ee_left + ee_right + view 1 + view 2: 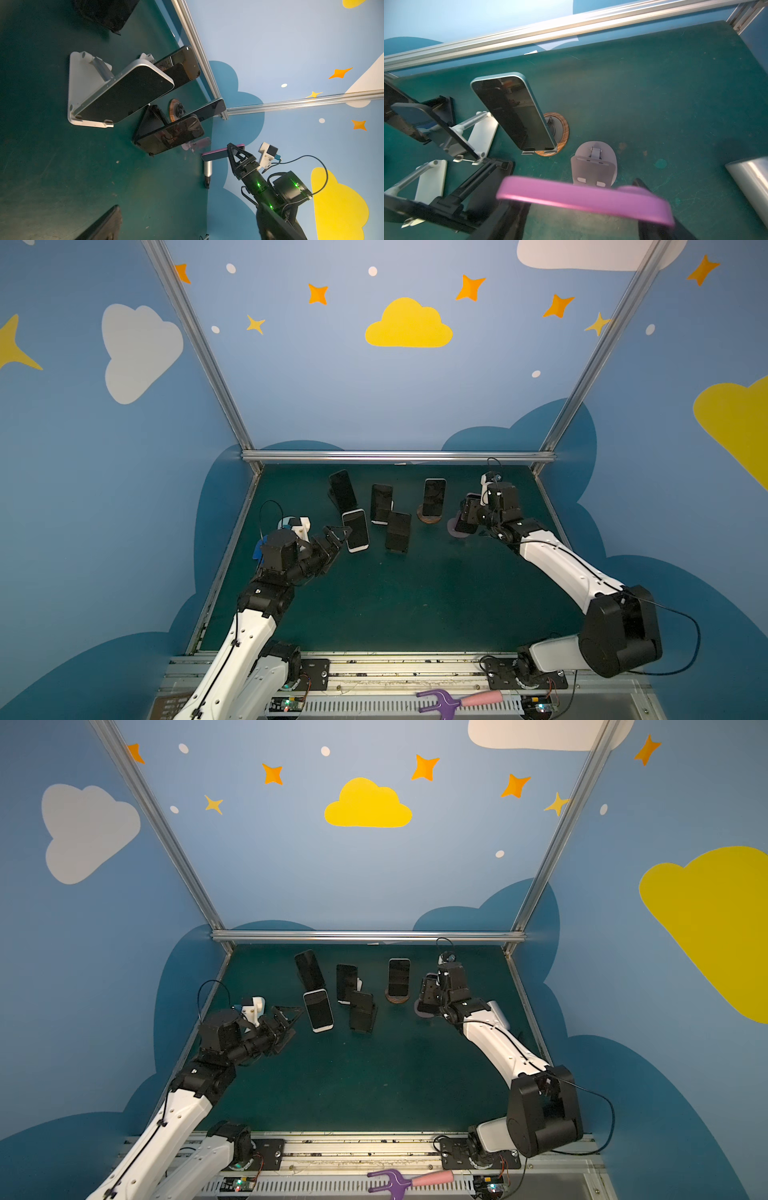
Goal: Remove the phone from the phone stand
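My right gripper (581, 207) is shut on a pink phone (583, 199), one finger on each long edge. In the left wrist view the pink phone (216, 154) hangs a little above and apart from the pale lilac phone stand (197, 145). The stand (593, 166) has a round base and a bare back plate. In both top views the right gripper (467, 512) (428, 992) hovers just over the stand's base (457, 534) (424, 1014) at the right rear of the mat. My left gripper (338, 537) (286, 1017) is open, beside a white phone (355, 531) on a white stand.
Several other phones lean on stands mid-mat: black ones (343, 489) (381, 504) (398, 531) and a blue-edged one on a round wooden base (434, 497). A silver cylinder (749, 182) lies right of the lilac stand. A purple and pink tool (457, 699) rests on the front rail.
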Tool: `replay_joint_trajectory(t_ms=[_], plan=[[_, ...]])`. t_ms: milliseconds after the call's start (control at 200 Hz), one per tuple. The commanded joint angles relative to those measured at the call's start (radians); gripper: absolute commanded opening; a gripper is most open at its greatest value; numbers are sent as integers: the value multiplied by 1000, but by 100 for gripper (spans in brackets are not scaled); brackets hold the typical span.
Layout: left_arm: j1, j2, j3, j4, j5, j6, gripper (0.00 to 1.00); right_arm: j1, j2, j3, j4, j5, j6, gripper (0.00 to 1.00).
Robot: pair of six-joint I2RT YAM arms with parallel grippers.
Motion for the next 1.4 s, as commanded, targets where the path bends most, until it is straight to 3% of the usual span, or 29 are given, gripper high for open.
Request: replay_joint_trajectory(t_ms=[0,461,831,1106,1392], plan=[[-9,-39,-18,8,-33,-5,100,22,-47,-6,5,6,-4,57],[-32,-175,-123,15,-44,-75,100,157,-241,-93,-75,57,8,56],[-46,-322,-182,-57,-53,-107,100,380,-388,-194,-130,196,118,54],[-51,-444,-234,-121,-69,-148,100,613,-375,-205,-164,334,225,53],[-51,-523,-272,-159,-71,-173,100,803,-203,-125,-194,437,356,53]])
